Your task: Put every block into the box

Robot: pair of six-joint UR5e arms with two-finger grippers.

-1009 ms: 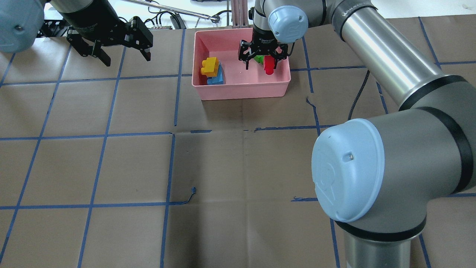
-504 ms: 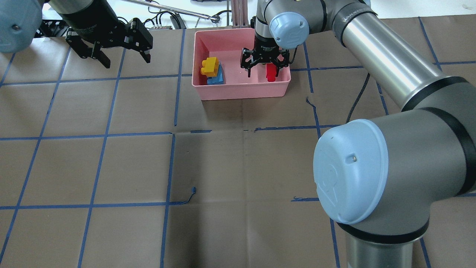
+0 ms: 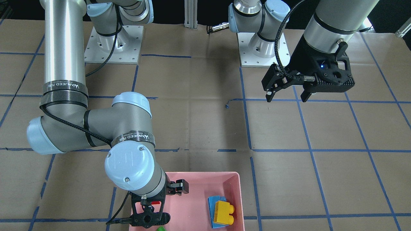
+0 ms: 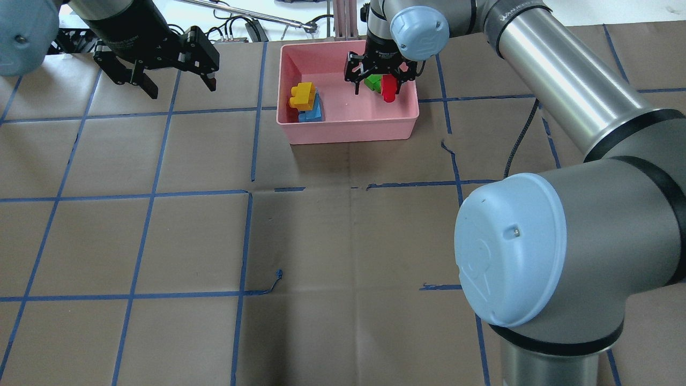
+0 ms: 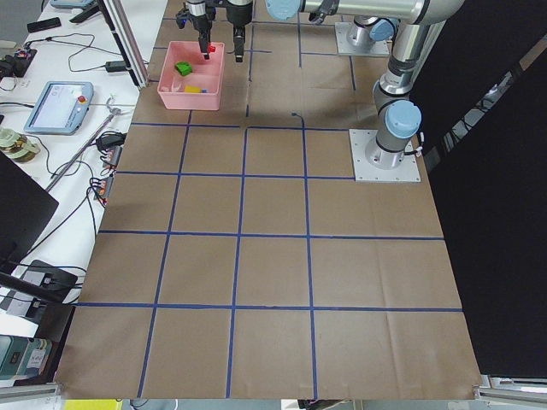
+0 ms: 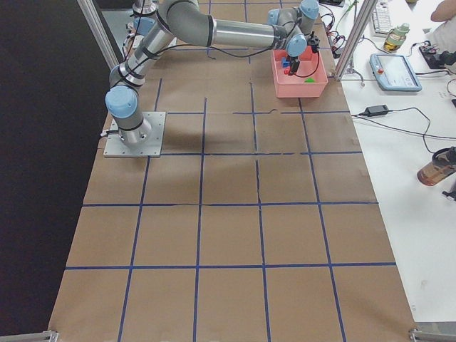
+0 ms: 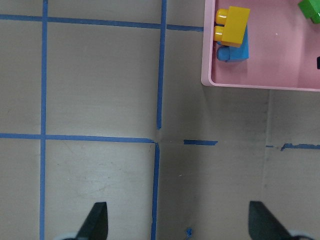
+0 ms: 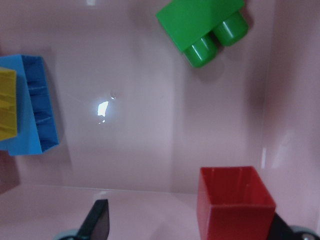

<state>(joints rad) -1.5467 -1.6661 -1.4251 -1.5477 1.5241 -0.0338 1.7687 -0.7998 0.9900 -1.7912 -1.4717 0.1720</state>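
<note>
- Three blocks in box (image 4: 348,128): yellow block (image 4: 303,95) on blue block (image 4: 317,112); green block (image 4: 372,83) apart.
- Right gripper (image 4: 375,91): above box, jaws spread wide, clamping nothing; red block hanging on one finger.
- Left gripper (image 4: 181,88): jaws spread, empty, over table (image 4: 343,241).

The pink box (image 4: 348,128) sits open-topped on the table with three bricks inside it. At its left end the yellow brick (image 4: 303,95) lies on its side across the blue brick (image 4: 316,111), studs toward the wall. At the right end the green brick (image 4: 372,83) lies tipped over by the far wall, the red brick (image 4: 388,90) hanging above on the right gripper's finger, hollow side up.
</note>
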